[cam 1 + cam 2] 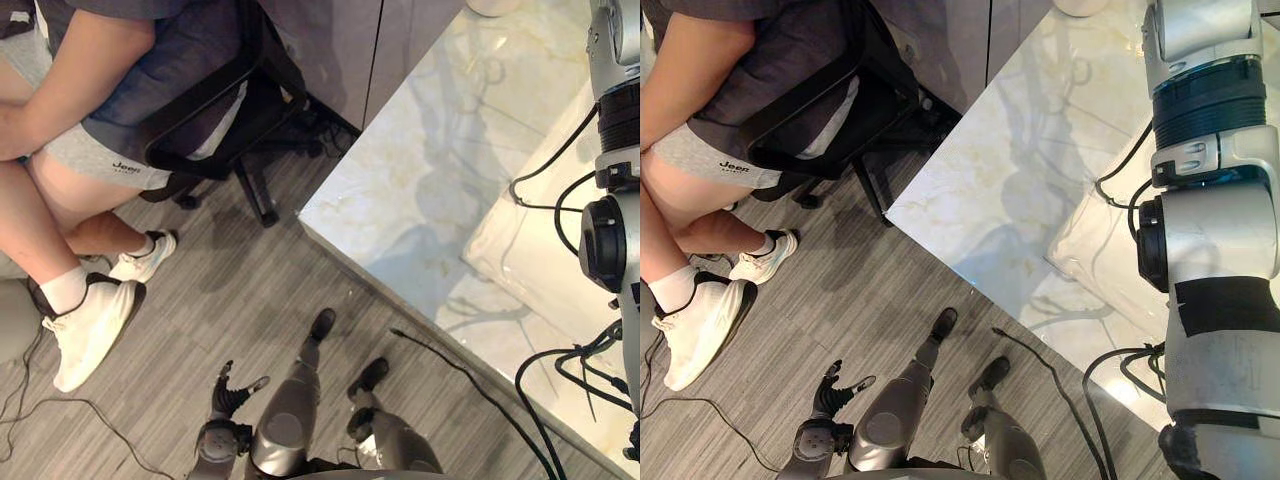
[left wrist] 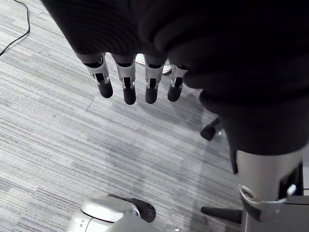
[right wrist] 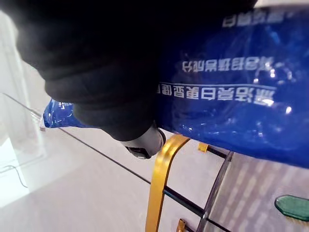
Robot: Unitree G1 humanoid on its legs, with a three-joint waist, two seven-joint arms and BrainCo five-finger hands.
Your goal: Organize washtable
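The left hand (image 1: 228, 392) hangs over the grey floor (image 2: 58, 145) with its fingers (image 2: 129, 84) straight and holding nothing, while a shiny blue bag (image 3: 231, 96) sits right against the right hand (image 3: 106, 72), next to a gold wire rack (image 3: 161, 183), and I cannot tell if those fingers hold it.

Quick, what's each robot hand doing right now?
Left robot hand: open, holding nothing.
Right robot hand: cannot tell, close against a blue packet.
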